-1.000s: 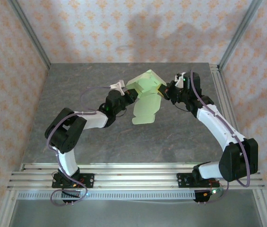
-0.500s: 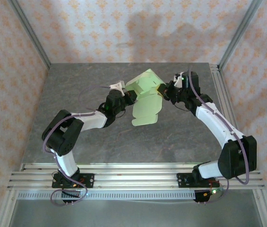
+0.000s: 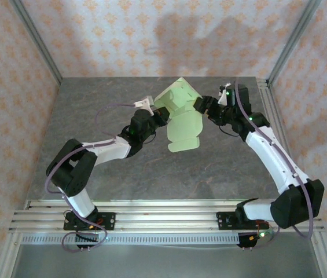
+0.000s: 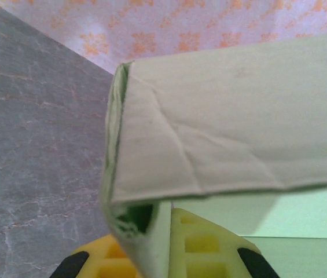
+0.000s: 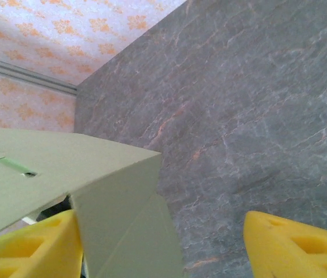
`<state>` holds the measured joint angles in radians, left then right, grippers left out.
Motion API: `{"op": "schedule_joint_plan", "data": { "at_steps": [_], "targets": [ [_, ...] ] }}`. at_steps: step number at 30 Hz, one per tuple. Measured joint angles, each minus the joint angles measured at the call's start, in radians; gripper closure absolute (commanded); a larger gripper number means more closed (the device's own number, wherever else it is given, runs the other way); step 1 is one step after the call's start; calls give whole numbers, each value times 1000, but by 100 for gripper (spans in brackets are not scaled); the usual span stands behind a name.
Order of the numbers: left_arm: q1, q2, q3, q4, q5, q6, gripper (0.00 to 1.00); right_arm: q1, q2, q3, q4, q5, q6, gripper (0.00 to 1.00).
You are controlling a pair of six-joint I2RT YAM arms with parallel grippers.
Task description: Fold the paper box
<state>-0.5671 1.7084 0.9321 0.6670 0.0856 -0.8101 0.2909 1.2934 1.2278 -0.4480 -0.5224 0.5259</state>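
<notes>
Card box [image 3: 182, 119] hangs near the tabletop's [image 3: 94, 104] far edge; my left claw [image 3: 160, 117] pinches its corner, right claw [image 3: 201, 106] spread beside it; I'd close gently, then crease.

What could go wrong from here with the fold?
1. The right tool is wide open, so the paper box is gripped by the left tool alone; it may slip or swing.
2. Stray diagonal creases run near that pinch; more force could crumple the card off its fold lines.
</notes>
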Motion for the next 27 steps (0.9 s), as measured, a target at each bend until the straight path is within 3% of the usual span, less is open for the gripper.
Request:
{"op": "schedule_joint_plan", "data": {
  "at_steps": [10, 19, 27],
  "targets": [
    [37, 2, -3, -97, -78, 12, 100, -7, 16, -30, 72, -113, -41, 27],
    [30, 2, 1, -188, -149, 46, 100, 5, -50, -38, 92, -44, -59, 27],
    [30, 8, 8, -215, -177, 52, 100, 197, -17, 134, 19, 112, -141, 28]
  ]
}}
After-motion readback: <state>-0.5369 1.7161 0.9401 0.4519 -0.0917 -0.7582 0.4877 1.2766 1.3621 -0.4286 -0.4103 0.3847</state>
